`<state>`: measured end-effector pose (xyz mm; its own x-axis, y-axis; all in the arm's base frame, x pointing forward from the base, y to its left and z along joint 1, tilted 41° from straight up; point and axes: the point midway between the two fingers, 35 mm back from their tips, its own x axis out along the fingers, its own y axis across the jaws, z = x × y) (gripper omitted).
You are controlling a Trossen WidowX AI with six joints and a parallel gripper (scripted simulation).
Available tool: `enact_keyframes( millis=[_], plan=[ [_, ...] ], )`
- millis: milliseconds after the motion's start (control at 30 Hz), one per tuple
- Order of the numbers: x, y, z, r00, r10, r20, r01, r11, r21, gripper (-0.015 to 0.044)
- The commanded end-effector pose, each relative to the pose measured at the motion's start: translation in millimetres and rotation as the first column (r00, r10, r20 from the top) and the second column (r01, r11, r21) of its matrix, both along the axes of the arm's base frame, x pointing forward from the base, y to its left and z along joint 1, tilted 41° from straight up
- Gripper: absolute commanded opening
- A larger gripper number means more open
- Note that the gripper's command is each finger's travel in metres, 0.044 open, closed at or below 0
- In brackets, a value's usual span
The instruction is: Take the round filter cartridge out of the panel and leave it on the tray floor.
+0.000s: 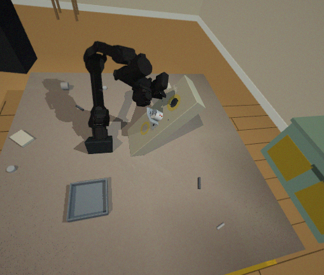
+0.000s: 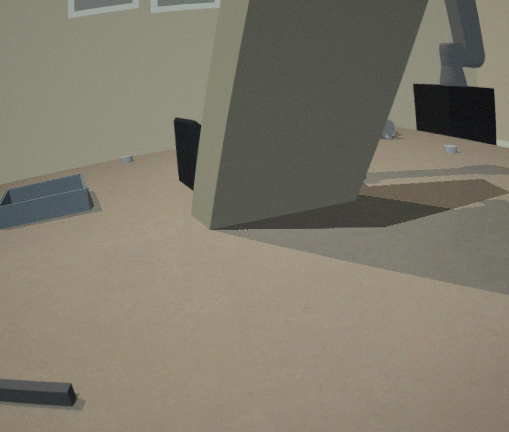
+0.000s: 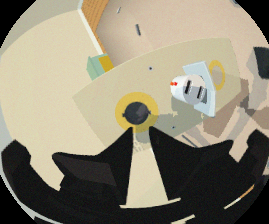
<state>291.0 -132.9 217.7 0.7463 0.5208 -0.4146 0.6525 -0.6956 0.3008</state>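
Note:
The service panel [image 1: 186,93] [image 2: 311,110] [image 3: 170,62] leans at a slant. Its round socket [image 1: 174,102] [image 3: 136,113], ringed in yellow, is dark and empty. The white filter cartridge [image 1: 157,115] [image 3: 179,90] is outside the socket, against a pale blue bracket [image 3: 211,107] on the panel face. Its two-slotted face and red marks show in the wrist view. My gripper [image 1: 163,95] [image 3: 141,129] has its fingers a little apart with nothing between them, near the socket and away from the cartridge. The blue-grey tray [image 1: 88,198] [image 2: 41,207] is empty.
A second, smaller yellow ring [image 1: 141,128] [image 3: 211,75] marks the panel beyond the bracket. A dark bar [image 1: 199,183] [image 2: 28,392] and a white stick [image 1: 220,226] lie on the table. A pale square block [image 1: 22,138] and a white disc [image 1: 11,169] lie left of the arm.

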Motion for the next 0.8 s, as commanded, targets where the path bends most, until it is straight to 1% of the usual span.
enact_keyframes(
  millis=[0,67,133,400,500,567,667,767],
  plan=[
    [1,-1,1,1.0,-0.001,-0.002,0.001,1.0,0.005,0.0092],
    [1,-1,1,1.0,-0.001,-0.002,0.001,1.0,0.005,0.0092],
    [2,-5,5,1.0,-0.001,-0.002,0.001,1.0,0.004,0.0144],
    [9,-45,52,1.0,0.0,-0.003,0.0,1.0,0.001,0.0354],
    [9,-52,60,1.0,0.0,-0.002,0.0,1.0,0.001,0.0433],
    [8,-50,57,0.999,0.03,0.018,-0.029,0.999,-0.044,0.038],
    [4,-43,43,0.981,0.175,0.088,-0.15,0.96,-0.237,0.0305],
    [0,-34,28,0.929,0.346,0.135,-0.259,0.864,-0.432,0.0305]
  ],
)
